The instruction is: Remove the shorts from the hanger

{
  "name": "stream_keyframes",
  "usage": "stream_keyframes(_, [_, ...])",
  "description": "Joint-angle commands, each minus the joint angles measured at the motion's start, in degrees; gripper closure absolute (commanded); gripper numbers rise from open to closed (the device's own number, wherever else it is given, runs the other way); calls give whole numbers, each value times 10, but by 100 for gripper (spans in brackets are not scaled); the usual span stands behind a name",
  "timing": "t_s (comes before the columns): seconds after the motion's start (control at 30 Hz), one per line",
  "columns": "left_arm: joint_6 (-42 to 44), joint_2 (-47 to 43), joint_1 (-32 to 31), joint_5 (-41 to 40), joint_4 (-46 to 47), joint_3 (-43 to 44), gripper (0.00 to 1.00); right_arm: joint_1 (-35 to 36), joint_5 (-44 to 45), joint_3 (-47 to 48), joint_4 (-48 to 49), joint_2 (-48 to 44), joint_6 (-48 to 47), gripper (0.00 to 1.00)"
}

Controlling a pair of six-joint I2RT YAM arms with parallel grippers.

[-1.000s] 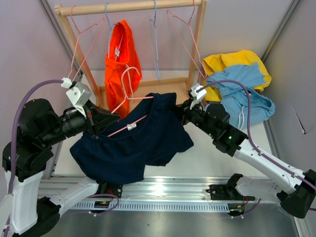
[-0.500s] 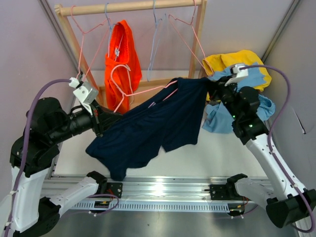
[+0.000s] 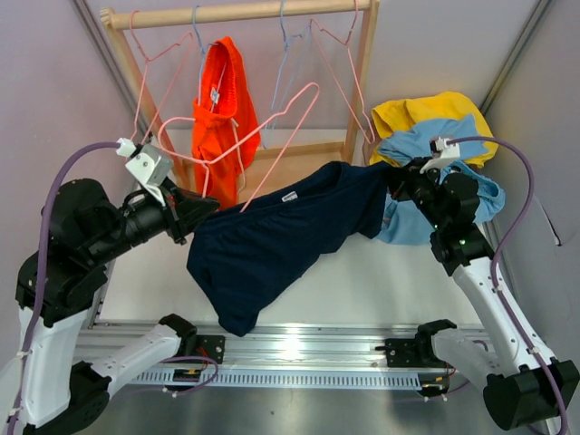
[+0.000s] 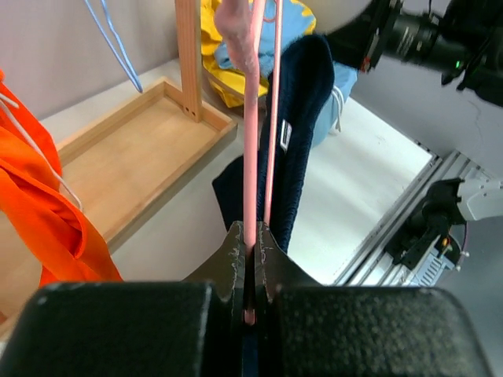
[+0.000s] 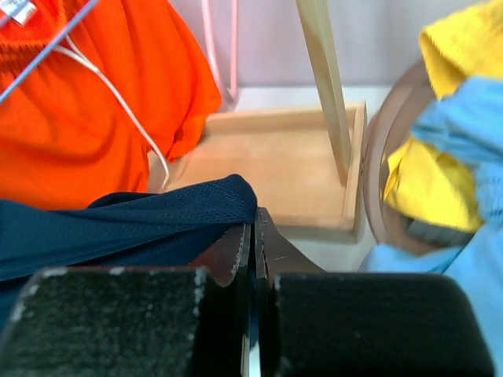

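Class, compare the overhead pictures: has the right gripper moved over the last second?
Yes. The right gripper, shut on the navy shorts, has swung right, past the wooden rack's right post, to the yellow and blue clothes pile.

pink hanger (image 4: 251, 141) apparently slid only partly free, navy shorts (image 3: 272, 245) dragged rightward

My left arm (image 3: 86, 240): bulky black joint housings, white shell links lower down. My right arm (image 3: 480, 290): same black-over-white build, small green light (image 4: 458, 65) on black housing. Lilac cable (image 3: 54, 195) arcs along each arm to white camera block (image 3: 145, 166) at wrist. My left gripper (image 4: 250, 271): matte black, grainy finish.
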Motion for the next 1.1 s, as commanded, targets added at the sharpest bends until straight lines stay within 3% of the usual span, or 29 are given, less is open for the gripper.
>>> stream_keyframes(0.0, [-8,-9,-1,-31,23,42,100,-21,68,-22,24,-22,9,100])
stream_keyframes(0.17, [-24,-3,-1,-24,67,13,100,3,5,-45,30,-36,37,100])
stream_keyframes(0.27, [-32,3,-1,-67,121,-16,100,114,-5,-65,49,-65,-6,100])
stream_keyframes(0.33, [-35,14,-1,-100,159,-23,100,217,39,-64,40,-74,-62,100])
stream_keyframes(0.43, [-28,53,-2,-201,184,-10,100,277,121,-49,12,-88,-85,100])
stream_keyframes(0.53, [-18,115,-1,-320,120,50,100,276,180,-24,-3,-115,-94,100])
stream_keyframes(0.63, [-22,134,-4,-383,66,50,100,270,263,33,-33,-132,-128,100])
stream_keyframes(0.77, [-31,96,-5,-413,42,-3,100,217,345,147,-27,-97,-196,100])
stream_keyframes(1.07, [-32,87,-6,-393,50,-29,100,8,370,391,23,83,-222,100])
